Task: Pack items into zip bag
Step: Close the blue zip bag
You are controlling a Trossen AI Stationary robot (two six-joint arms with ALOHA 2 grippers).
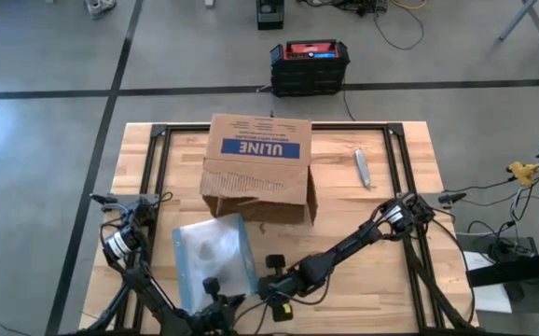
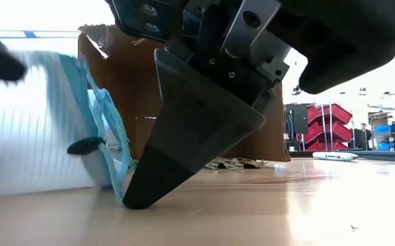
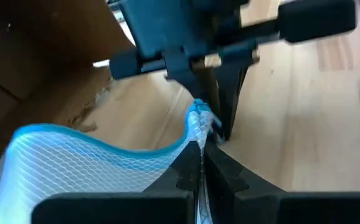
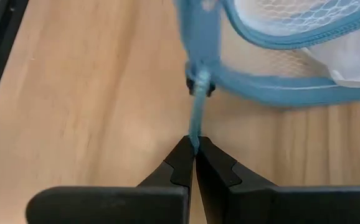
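Both of your grippers work at the near edge of the table [image 1: 409, 159], close together at one corner of the bag [image 1: 212, 250].

Your left gripper [image 3: 202, 163] has its fingers pressed together on the bag's mesh-patterned wall, pinching it just below the blue zip edge. The bag bulges away from that grip, its mouth curving open toward the box [image 1: 258, 168].

Your right gripper [image 4: 195, 149] sits just beside the left one, on the other side of that corner. Its fingers are pressed together on a thin blue pull strip that runs from the fingertips to the dark zip slider [image 4: 200, 84]. Beyond the slider, the blue zip edge loops wide.

In the overhead picture the bag lies flat and pale between the two arms, with a faint dark shape inside it; you cannot tell what that is. Only one loose item can be made out on the table.

The brown ULINE box stands just behind the bag, beyond both grippers, with torn flaps facing them. A small silvery tool [image 1: 363, 167] lies well apart, beyond the right arm. Off the table, past the box, sits a black and red case [image 1: 310, 67] on the floor.
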